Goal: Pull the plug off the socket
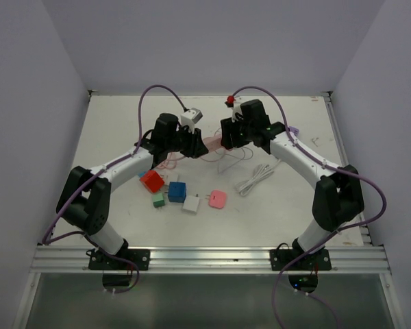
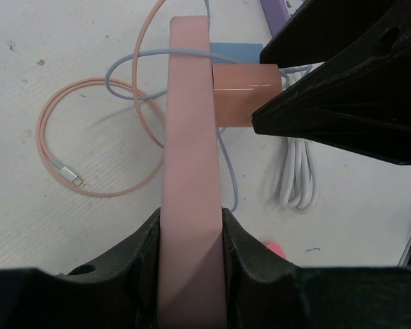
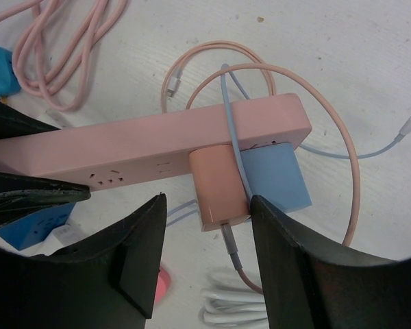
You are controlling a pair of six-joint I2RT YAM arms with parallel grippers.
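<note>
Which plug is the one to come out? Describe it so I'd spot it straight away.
Find the long pink plastic power strip. Near one end, two blocky plugs sit side by side on it. Yours is the peach-coloured square plug, close to the strip's own tone, unlike the light blue plug beside it.

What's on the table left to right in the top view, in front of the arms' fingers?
red adapter → blue adapter → white adapter → pink adapter → coiled white cable. The green adapter is left out: it overlaps the red one's span.
</note>
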